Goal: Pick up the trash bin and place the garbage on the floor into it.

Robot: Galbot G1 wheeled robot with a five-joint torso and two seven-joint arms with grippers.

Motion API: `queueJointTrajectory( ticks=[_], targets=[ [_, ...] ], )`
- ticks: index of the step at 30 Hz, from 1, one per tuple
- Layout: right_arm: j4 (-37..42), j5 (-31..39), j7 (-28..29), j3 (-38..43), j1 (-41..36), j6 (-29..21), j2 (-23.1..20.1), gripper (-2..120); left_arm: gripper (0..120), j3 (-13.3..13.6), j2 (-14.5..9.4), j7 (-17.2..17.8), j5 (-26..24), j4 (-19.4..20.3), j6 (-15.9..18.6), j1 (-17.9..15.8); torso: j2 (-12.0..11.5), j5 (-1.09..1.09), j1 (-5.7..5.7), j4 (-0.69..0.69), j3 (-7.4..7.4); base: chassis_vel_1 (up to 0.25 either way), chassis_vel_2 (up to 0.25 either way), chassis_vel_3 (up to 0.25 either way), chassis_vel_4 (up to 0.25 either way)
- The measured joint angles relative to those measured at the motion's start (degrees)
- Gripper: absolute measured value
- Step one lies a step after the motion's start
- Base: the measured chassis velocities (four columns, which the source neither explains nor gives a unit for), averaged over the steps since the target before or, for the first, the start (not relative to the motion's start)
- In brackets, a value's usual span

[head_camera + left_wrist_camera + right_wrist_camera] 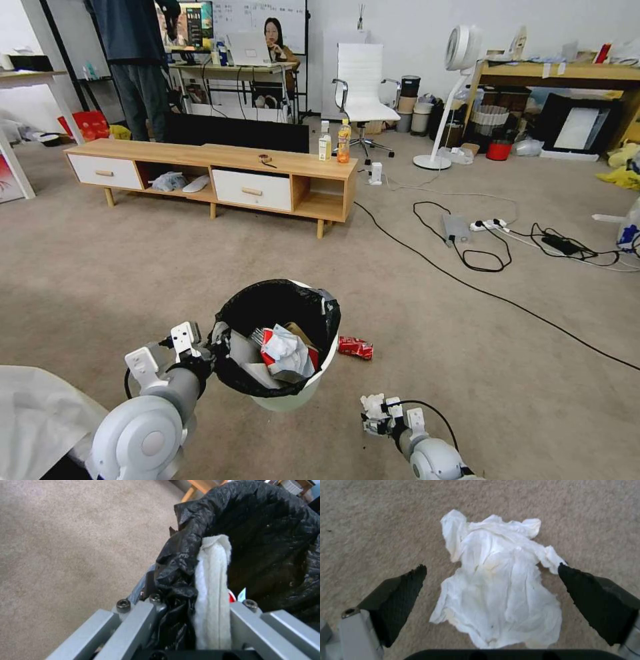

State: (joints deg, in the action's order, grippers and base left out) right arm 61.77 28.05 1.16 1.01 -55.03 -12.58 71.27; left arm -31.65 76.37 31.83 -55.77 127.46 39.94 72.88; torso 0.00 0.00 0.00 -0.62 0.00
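Left end effector (212, 347): clamped on the near-left rim of the trash bin (283, 393), pinching the black liner and the white wall between its fingers; the bin hangs off the floor (467, 373), slightly tilted, left of centre and near the robot.
Right end effector (491, 567): fingers spread apart, poised low over a white tissue wad (496, 585) on the floor, one pad on either side of it, not yet closed on it.
Tissue wad location: on the carpet near the robot, right of the bin and nearer than the can.
Bin contents: a red-white paper cup (280, 350), crumpled white paper and something brown already lie inside the black bag.
Crushed red can (355, 347): on the floor just right of the bin, apart from it.
Done, as I judge: bin picked up; several pieces already in.
Left, as I judge: the tissue wad under the right end effector, then the red can. No other litter is visible on the open carpet.
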Motion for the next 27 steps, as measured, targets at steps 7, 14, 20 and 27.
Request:
queueJointTrajectory(
  ticks=[7, 14, 20, 27],
  targets=[
    [-2.08, -0.78, -0.42, 0.67, 1.07, 0.54, 0.51, 100, 7, -0.06, 0.31, 0.0, 0.08, 0.1, -0.04, 0.25, 0.0, 0.0, 0.0, 0.0, 0.0, 0.0, 0.0, 0.0, 0.0],
    [-2.46, -1.51, -1.5, 1.47, 1.08, 0.49, 0.56, 88, 7, -0.09, 0.41, -0.04, 0.2, 0.1, -0.09, 0.26, 0.0, 0.0, 0.0, 0.0, 0.0, 0.0, 0.0, 0.0, 0.0],
    [-2.32, -1.18, -2.35, 2.26, 0.27, 0.31, 0.59, 60, 7, 0.07, 0.48, -0.27, 0.36, -0.25, -0.21, 0.1, 0.0, 0.0, 0.0, 0.0, 0.0, 0.0, 0.0, 0.0, 0.0],
    [-1.97, -0.35, -2.9, 2.46, -0.04, 0.43, 0.46, 39, 7, 0.16, 0.61, -0.49, 0.55, -0.35, -0.5, -0.03, 0.0, 0.0, 0.0, -0.01, 0.0, 0.0, 0.0, 0.0, 0.0]
  ],
)
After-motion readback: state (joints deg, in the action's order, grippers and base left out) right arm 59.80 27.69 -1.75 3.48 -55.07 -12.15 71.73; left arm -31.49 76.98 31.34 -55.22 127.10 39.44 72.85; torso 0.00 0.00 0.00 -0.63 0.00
